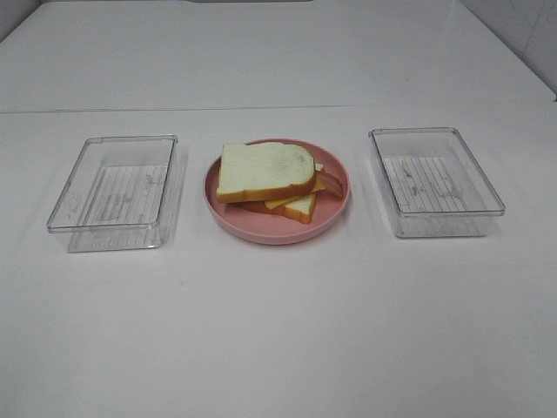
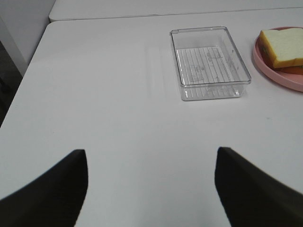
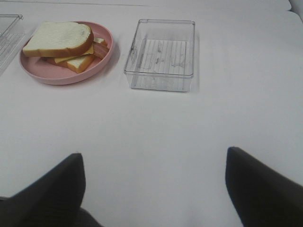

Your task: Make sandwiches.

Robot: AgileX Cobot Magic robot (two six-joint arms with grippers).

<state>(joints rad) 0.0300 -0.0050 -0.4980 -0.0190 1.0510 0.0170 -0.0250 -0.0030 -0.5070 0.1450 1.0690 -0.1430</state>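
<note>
The sandwich (image 1: 268,178) is a stack of thick white bread slices with orange-brown crust, yellow cheese and reddish bacon edges showing between them. It rests on a round pink plate (image 1: 335,207) at the table's middle. The right wrist view shows the sandwich (image 3: 61,41) far from my right gripper (image 3: 154,189), whose dark fingers stand wide apart over bare table. My left gripper (image 2: 151,187) is open too, well short of the sandwich (image 2: 283,47) at that picture's edge. Neither arm appears in the exterior high view.
A clear plastic tray (image 1: 117,192) sits left of the plate and another clear tray (image 1: 433,181) sits right of it, both empty. The white table's left edge (image 2: 28,71) shows in the left wrist view. A seam runs across the table behind the trays.
</note>
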